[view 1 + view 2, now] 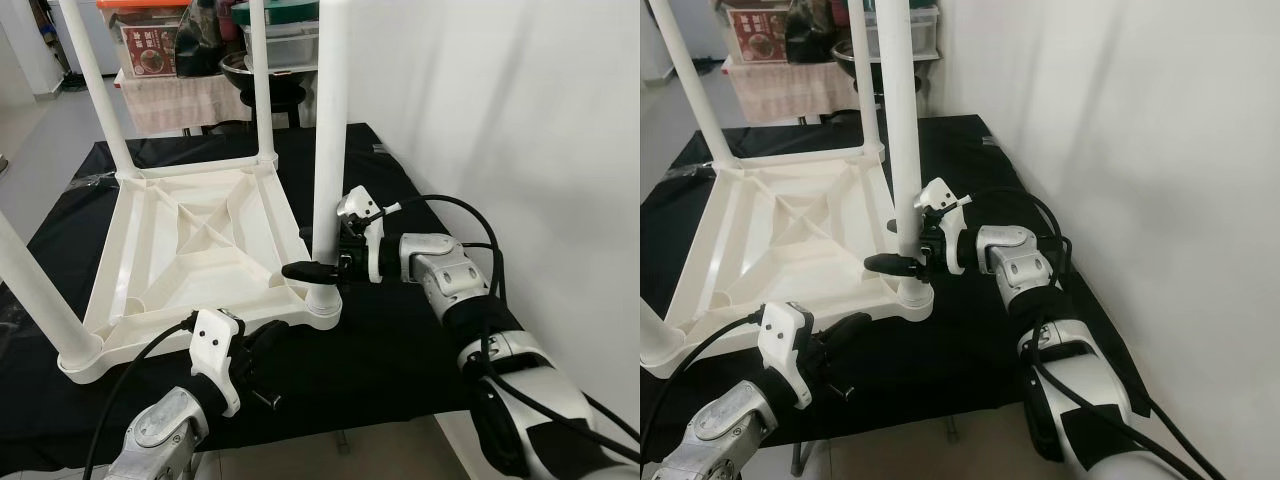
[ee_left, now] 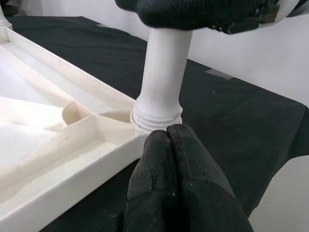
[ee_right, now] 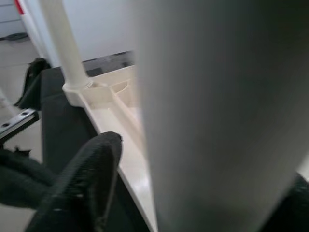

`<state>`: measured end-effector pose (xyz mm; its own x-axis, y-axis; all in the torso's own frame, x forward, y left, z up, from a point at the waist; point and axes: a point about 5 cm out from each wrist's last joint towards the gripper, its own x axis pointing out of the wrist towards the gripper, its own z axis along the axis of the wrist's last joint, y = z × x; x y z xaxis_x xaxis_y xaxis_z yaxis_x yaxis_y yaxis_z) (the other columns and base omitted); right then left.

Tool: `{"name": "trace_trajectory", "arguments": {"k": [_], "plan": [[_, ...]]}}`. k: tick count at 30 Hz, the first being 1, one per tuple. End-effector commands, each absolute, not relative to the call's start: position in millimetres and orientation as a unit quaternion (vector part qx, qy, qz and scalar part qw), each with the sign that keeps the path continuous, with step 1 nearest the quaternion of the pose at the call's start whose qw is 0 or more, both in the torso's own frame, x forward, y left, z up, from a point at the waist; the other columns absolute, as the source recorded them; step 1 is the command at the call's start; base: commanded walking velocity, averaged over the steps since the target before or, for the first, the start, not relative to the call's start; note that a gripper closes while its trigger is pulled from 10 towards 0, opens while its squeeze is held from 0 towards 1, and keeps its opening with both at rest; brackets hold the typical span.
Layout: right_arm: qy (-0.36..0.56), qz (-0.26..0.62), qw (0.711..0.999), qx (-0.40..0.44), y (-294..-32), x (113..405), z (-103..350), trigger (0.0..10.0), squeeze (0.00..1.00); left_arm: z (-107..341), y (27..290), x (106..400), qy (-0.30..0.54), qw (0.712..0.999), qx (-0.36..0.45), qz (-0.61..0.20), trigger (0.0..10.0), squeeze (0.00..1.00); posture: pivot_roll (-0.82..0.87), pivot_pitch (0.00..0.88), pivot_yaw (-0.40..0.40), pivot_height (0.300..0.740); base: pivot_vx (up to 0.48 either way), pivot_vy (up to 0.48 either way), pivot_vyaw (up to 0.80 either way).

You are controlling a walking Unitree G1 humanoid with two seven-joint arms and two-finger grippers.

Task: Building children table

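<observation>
Left eye view: the white plastic children's table lies upside down on the black-covered worktop, its ribbed underside facing up; four white legs stand up from its corners, and the near-right leg sits in its corner socket; the right hand is open around that leg just above the socket, one black finger reaching across the front of the tube; the left hand hovers low at the near edge of the table, just beside the same socket; beyond the far edge of the worktop stands a clear storage box with an orange lid, its contents too unclear to name, and a dark bowl whose inside is hidden.

Right eye view: the same layout; the leg looks upright in the socket.

Left wrist view: the left hand's two fingers are pressed together, closed on nothing, pointing at the threaded base of the leg where it meets the socket.

Right wrist view: the leg fills the frame between the right hand's fingers.

Judgement: hollow moulded plastic, so light and stiff, but smooth and liable to slip when twisted; hold the leg low, near the socket, and steady the tabletop by its rim.
</observation>
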<state>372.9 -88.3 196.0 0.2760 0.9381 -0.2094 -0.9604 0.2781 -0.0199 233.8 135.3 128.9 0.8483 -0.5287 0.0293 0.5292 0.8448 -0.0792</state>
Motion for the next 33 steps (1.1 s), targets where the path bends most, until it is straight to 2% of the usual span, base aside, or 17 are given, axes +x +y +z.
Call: {"name": "trace_trajectory", "arguments": {"k": [1, 7, 10, 12, 14, 15, 16, 17, 18, 19, 20, 21, 22, 23, 26, 32, 33], "plan": [[0.093, 0.625, 0.772, -0.071, -82, 370, 191, 0.0, 0.0, 128, 135, 232, 0.003, 0.961, -0.041, -0.275, 10.0, 0.0, 0.05, 0.0, -0.045, 0.74, 0.0, 0.0, 0.0], [0.093, 0.625, 0.772, -0.069, -85, 372, 191, 0.0, 0.0, 128, 135, 231, 0.003, 0.961, -0.041, -0.275, 10.0, 0.0, 0.05, 0.0, -0.045, 0.74, 0.0, 0.0, 0.0], [0.089, 0.606, 0.788, -0.067, -91, 374, 188, 0.0, 0.0, 128, 135, 232, 0.003, 0.961, -0.042, -0.274, 10.0, 0.0, 0.04, 0.0, -0.041, 0.74, 0.0, 0.0, 0.0], [0.088, 0.564, 0.818, -0.075, -101, 376, 181, 0.0, 0.0, 128, 135, 232, 0.002, 0.961, -0.042, -0.274, 10.0, 0.0, 0.04, 0.0, -0.045, 0.74, 0.0, 0.0, 0.0], [0.088, 0.564, 0.818, -0.075, -101, 376, 181, 0.0, 0.0, 128, 135, 232, 0.002, 0.961, -0.042, -0.274, 10.0, 0.0, 0.04, 0.0, -0.045, 0.74, 0.0, 0.0, 0.0], [0.096, 0.525, 0.842, -0.078, -107, 377, 175, 0.0, 0.0, 129, 136, 232, 0.002, 0.961, -0.042, -0.273, 10.0, 0.0, 0.02, 0.0, -0.038, 0.74, 0.0, 0.0, 0.0], [0.096, 0.525, 0.842, -0.078, -107, 377, 175, 0.0, 0.0, 129, 136, 232, 0.002, 0.961, -0.042, -0.273, 10.0, 0.0, 0.02, 0.0, -0.038, 0.74, 0.0, 0.0, 0.0], [0.122, 0.471, 0.87, -0.084, -109, 372, 158, 0.0, 0.0, 129, 137, 232, 0.001, 0.961, -0.042, -0.273, 10.0, 0.0, 0.01, 0.0, -0.032, 0.74, 0.0, 0.0, 0.0], [0.122, 0.471, 0.87, -0.084, -109, 372, 158, 0.0, 0.0, 129, 137, 232, 0.001, 0.961, -0.042, -0.273, 10.0, 0.0, 0.01, 0.0, -0.032, 0.74, 0.0, 0.0, 0.0], [0.147, 0.398, 0.901, -0.088, -110, 367, 143, 0.0, 0.0, 130, 139, 232, 0.001, 0.961, -0.041, -0.272, 10.0, 0.0, 0.01, 0.0, -0.025, 0.74, 0.0, 0.0, 0.0], [0.174, 0.253, 0.949, -0.073, -113, 356, 127, 0.0, 0.0, 130, 142, 232, 0.002, 0.961, -0.041, -0.273, 10.0, 0.0, -0.01, 0.0, -0.011, 0.74, 0.0, 0.0, 0.0], [0.175, 0.169, 0.967, -0.079, -117, 343, 122, 0.0, 0.0, 130, 143, 233, 0.003, 0.961, -0.039, -0.275, 10.0, 0.0, -0.01, 0.0, -0.012, 0.74, 0.0, 0.0, 0.0], [0.175, 0.169, 0.967, -0.079, -117, 343, 122, 0.0, 0.0, 130, 143, 233, 0.003, 0.961, -0.039, -0.275, 10.0, 0.0, -0.01, 0.0, -0.012, 0.74, 0.0, 0.0, 0.0], [0.172, 0.12, 0.974, -0.081, -121, 335, 122, 0.0, 0.0, 130, 144, 233, 0.003, 0.96, -0.039, -0.276, 10.0, 0.0, -0.01, 0.0, -0.012, 0.74, 0.0, 0.0, 0.0], [0.171, 0.133, 0.971, -0.096, -116, 333, 122, 0.0, 0.0, 129, 144, 234, 0.004, 0.96, -0.037, -0.277, 10.0, 0.0, -0.02, 0.0, -0.003, 0.74, 0.0, 0.0, 0.0], [0.187, 0.168, 0.964, -0.09, -113, 349, 123, 0.0, 0.0, 129, 142, 238, 0.004, 0.96, -0.033, -0.278, 10.0, 0.0, 0.0, 0.0, -0.03, 0.74, 0.0, 0.0, 0.0], [0.189, 0.17, 0.964, -0.084, -110, 352, 124, 8.2, 0.0, 129, 142, 238, 0.002, 0.961, -0.033, -0.273, 10.0, 0.0, 0.01, 0.0, -0.031, 0.74, 0.0, 0.0, 0.0]]}}
